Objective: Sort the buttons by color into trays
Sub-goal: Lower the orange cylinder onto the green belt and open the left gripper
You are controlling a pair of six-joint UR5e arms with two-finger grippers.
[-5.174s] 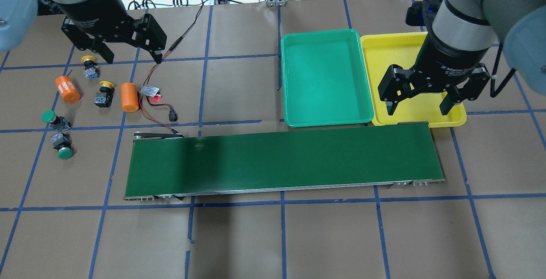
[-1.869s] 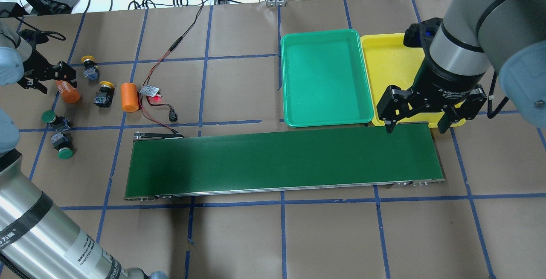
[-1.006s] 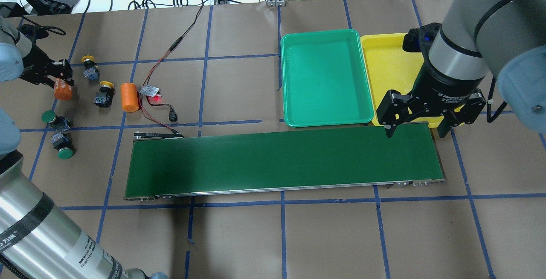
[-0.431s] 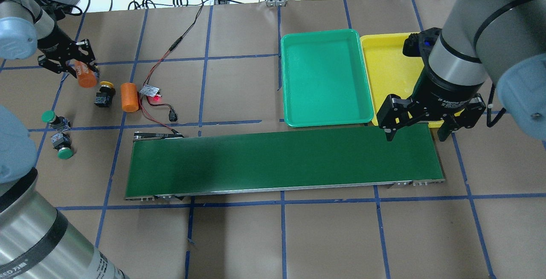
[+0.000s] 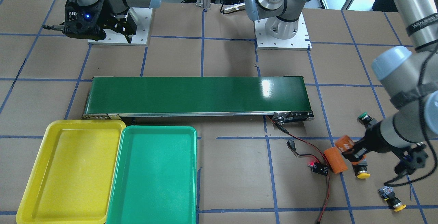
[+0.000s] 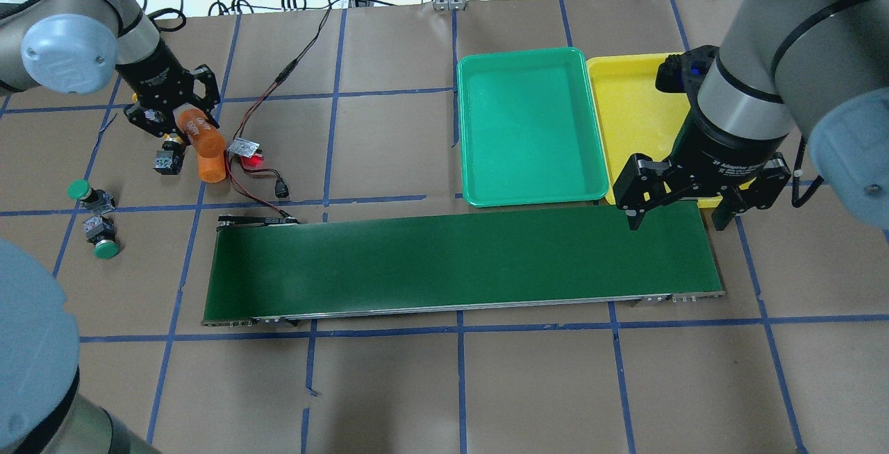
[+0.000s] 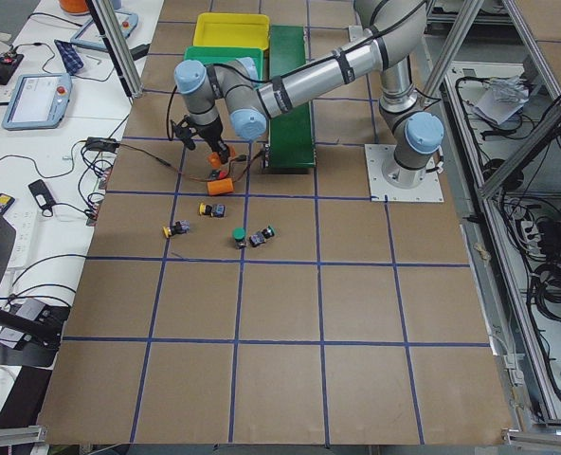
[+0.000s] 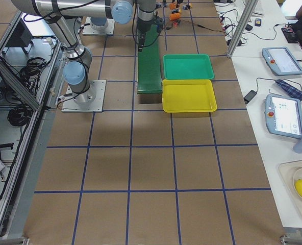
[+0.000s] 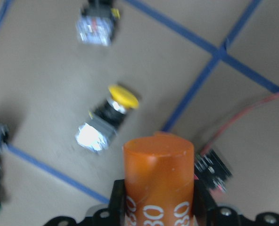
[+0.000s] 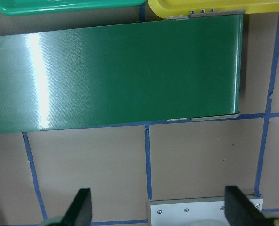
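My left gripper is shut on an orange cylinder and holds it above the table, as the left wrist view shows. One yellow button lies just below it, partly hidden in the overhead view. The other yellow button lies further out. Two green buttons lie at the table's left. The green tray and the yellow tray stand side by side, both empty. My right gripper is open and empty.
A long dark green conveyor belt runs across the middle, and my right gripper hangs over its right end. A second orange cylinder and a small circuit board with red wires lie close to the right of my left gripper.
My left gripper has shut on the orange cylinder, lifted it and carried it right, over the yellow buttons. My right gripper has moved from over the yellow tray to the conveyor's right end.
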